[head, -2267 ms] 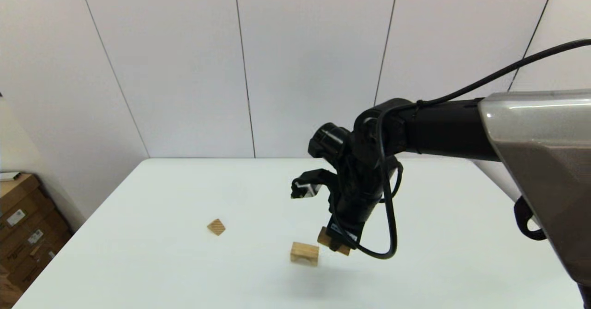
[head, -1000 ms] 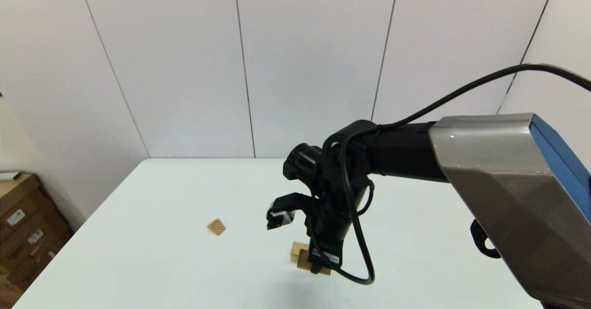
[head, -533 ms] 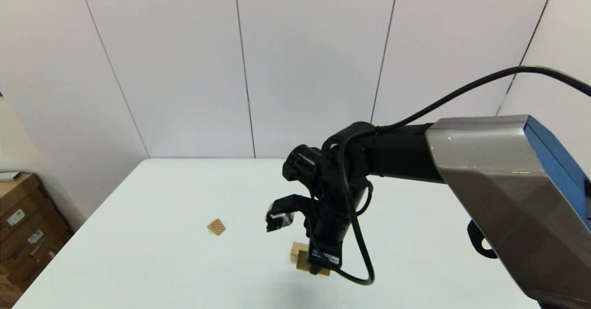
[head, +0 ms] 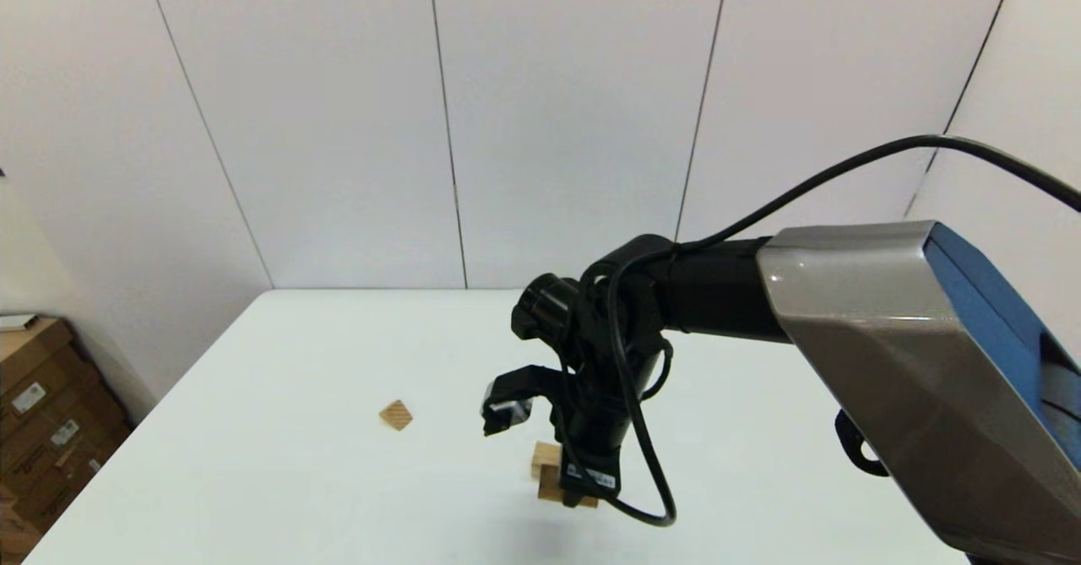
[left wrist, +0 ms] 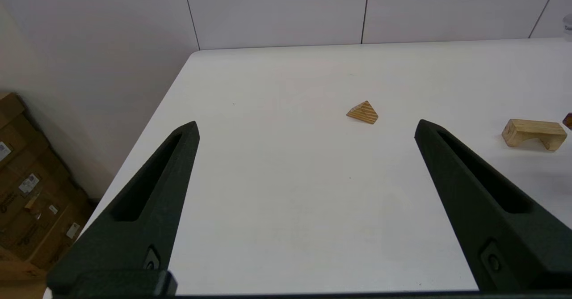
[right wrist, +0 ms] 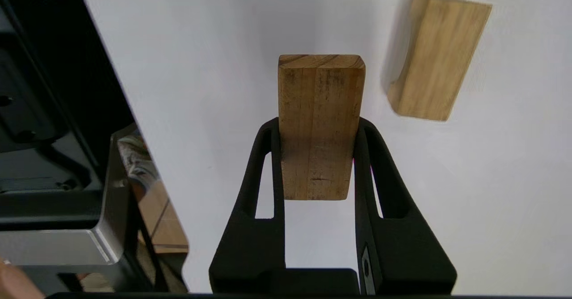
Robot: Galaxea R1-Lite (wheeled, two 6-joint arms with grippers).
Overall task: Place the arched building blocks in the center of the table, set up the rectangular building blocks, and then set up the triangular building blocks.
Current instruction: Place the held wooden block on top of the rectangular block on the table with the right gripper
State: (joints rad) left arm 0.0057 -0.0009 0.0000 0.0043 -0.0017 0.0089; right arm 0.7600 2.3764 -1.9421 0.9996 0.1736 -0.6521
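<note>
Plank [right wrist: 317, 124] clamped between right gripper [right wrist: 318, 129] fingers, beside arched block [right wrist: 435, 57].

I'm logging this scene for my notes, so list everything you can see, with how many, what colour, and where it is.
Chunky arched wooden block: one, light tan, standing on the table near its middle, beside the held plank, not touching it.
Thin flat wooden plank: one, darker tan, clamped in the right gripper above the table.
Small striped wooden wedge: one, tan, alone on the table's left part.
Table: one, white.
Cardboard boxes: several, brown, on the floor left of the table.
Wall panels: white, behind the table.
Right gripper: black, shut on the plank.
Left gripper: black, open, over the table's near left part.
</note>
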